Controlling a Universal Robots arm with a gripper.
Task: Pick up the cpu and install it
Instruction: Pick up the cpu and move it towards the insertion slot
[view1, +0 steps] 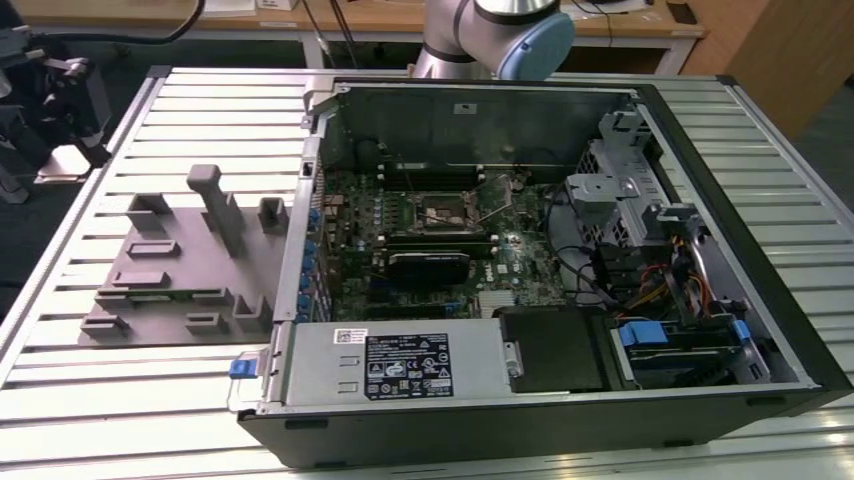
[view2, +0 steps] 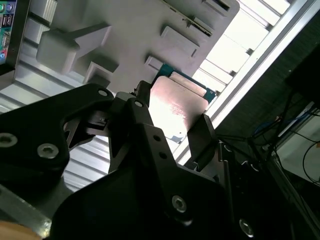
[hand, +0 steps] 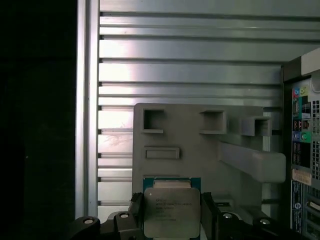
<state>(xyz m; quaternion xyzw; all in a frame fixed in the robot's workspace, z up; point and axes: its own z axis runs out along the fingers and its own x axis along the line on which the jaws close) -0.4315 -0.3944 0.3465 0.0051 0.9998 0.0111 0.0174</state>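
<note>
Seen in the first wrist view, the gripper (hand: 172, 210) has its jaws clamped on opposite edges of the cpu (hand: 172, 200), held squarely between them above the fixture (hand: 200, 160).

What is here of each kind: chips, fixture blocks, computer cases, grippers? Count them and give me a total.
cpu, between the fingers: 1
gripper: 1
grey fixture block: 1
computer case, side open: 1
Total: 4
</note>
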